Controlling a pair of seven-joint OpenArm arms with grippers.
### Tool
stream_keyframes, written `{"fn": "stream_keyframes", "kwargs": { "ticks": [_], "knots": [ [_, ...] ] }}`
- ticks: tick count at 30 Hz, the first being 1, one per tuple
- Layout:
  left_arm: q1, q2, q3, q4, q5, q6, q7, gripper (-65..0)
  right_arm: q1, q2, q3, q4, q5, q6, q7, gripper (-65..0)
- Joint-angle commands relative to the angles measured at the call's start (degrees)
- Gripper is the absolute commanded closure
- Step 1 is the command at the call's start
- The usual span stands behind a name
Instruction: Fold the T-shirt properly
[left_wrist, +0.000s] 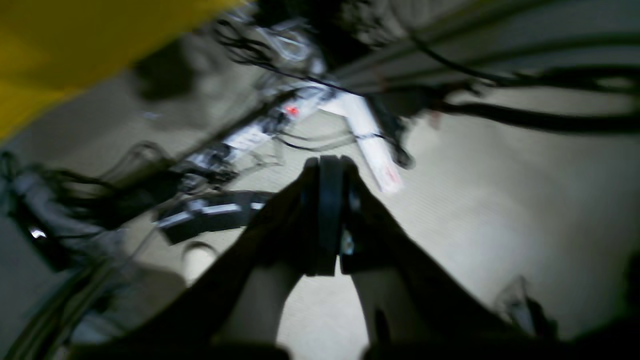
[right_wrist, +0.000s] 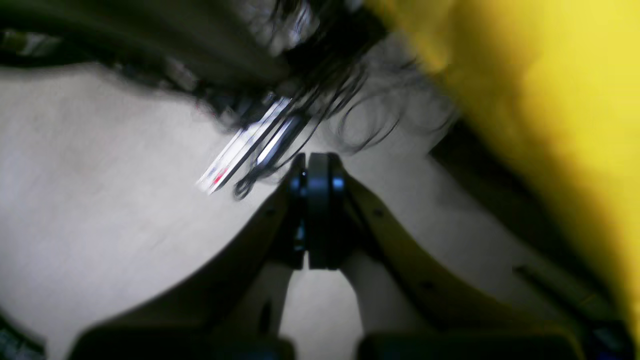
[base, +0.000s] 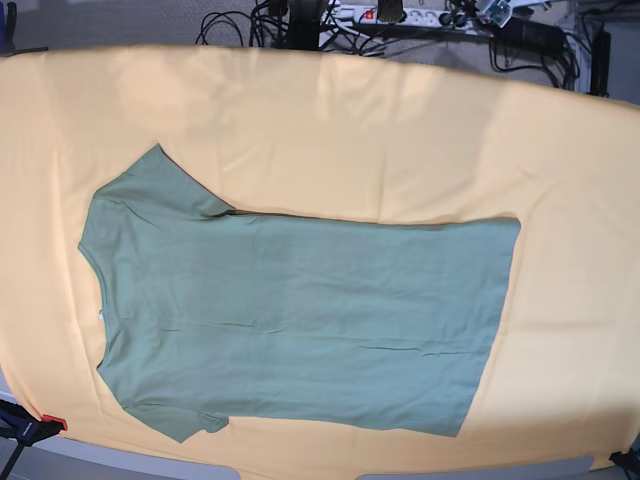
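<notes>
The sage-green T-shirt (base: 290, 320) lies flat on the yellow-orange cloth (base: 330, 130) in the base view, neckline at the left, hem at the right, both short sleeves spread out. Neither arm shows in the base view. In the left wrist view my left gripper (left_wrist: 327, 167) is shut and empty, hanging over the floor, off the table. In the right wrist view my right gripper (right_wrist: 315, 165) is shut and empty, also over the floor. The T-shirt shows in neither wrist view.
Power strips and tangled cables (base: 420, 20) lie on the floor behind the table; they also show in the left wrist view (left_wrist: 300, 110) and the right wrist view (right_wrist: 260, 140). The cloth's edge hangs in both wrist views (left_wrist: 75, 45) (right_wrist: 540, 90). A clamp (base: 30, 428) grips the front-left corner.
</notes>
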Motion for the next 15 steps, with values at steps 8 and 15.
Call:
{"fn": "stream_keyframes", "kwargs": {
  "ticks": [8,15],
  "knots": [
    [-0.22,-0.35,-9.05,1.95,-7.19,-3.1,-1.11,0.0,-0.92,-0.09,4.68,1.33,0.09,-1.7,-0.37,0.0],
    [-7.78,-0.35,-15.34,2.05,-16.74,-7.21,-0.96,0.0,-0.92,-0.09,10.27,1.33,0.11,-4.87,1.18,0.0]
  ]
}}
